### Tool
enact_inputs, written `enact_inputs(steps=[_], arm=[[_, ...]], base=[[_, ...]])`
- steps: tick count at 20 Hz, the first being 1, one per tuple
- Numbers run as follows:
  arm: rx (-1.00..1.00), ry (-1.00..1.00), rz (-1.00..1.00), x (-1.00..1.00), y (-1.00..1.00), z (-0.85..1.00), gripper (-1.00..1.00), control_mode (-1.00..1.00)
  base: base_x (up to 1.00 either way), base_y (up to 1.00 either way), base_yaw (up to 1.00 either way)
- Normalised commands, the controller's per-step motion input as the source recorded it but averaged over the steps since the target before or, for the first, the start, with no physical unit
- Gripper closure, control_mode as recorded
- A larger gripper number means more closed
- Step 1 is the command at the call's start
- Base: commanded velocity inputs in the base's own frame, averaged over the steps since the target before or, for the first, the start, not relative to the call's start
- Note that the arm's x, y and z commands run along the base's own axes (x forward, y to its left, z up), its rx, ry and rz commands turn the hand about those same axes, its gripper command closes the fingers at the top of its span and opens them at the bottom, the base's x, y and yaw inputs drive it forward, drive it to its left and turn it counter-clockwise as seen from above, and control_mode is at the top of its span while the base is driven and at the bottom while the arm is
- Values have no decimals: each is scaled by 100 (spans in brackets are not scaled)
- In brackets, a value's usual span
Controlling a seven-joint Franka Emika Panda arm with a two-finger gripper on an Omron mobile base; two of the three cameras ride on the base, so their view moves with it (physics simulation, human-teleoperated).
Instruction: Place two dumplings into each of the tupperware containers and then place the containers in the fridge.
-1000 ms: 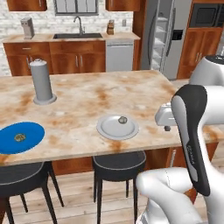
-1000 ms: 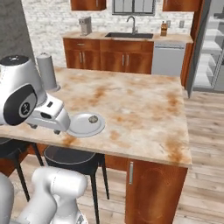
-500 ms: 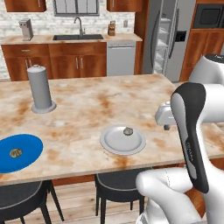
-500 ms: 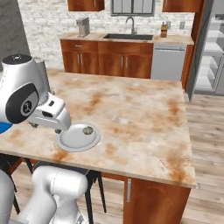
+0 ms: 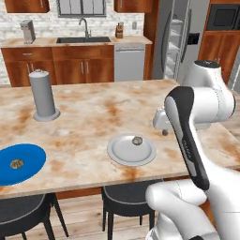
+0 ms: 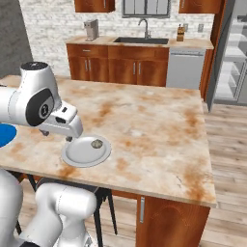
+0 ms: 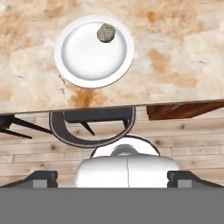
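Jaws (image 7: pixel 112 175): 2 tips wide apart, released, holding nothing, hovering off the surface (image 5: pixel 93 112) edge. Grey plate (image 7: pixel 87 57) lies ahead past the edge, 1 dumpling (image 7: pixel 106 33) at its far rim. Blue plate (image 5: pixel 28 161) with another dumpling (image 5: pixel 17 163) sits well left. Fridge (image 5: pixel 180 37) far behind.

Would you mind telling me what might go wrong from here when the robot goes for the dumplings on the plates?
1. The dumpling on the light-grey plate sits near the rim; being round, it may roll off if nudged.
2. That plate lies close to the counter edge, above a stool, so a push could send it over.
3. The other dumpling lies on the blue plate far to the arm's left, a long reach for the gripper.
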Motion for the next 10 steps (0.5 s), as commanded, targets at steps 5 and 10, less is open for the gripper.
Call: enact_inputs(steps=[5,10], arm=[[0,1,0,99,15,-63,-100,-100],[0,0,0,66,-1,-63,-100,-100]], base=[[0,0,0],[0,0,0]])
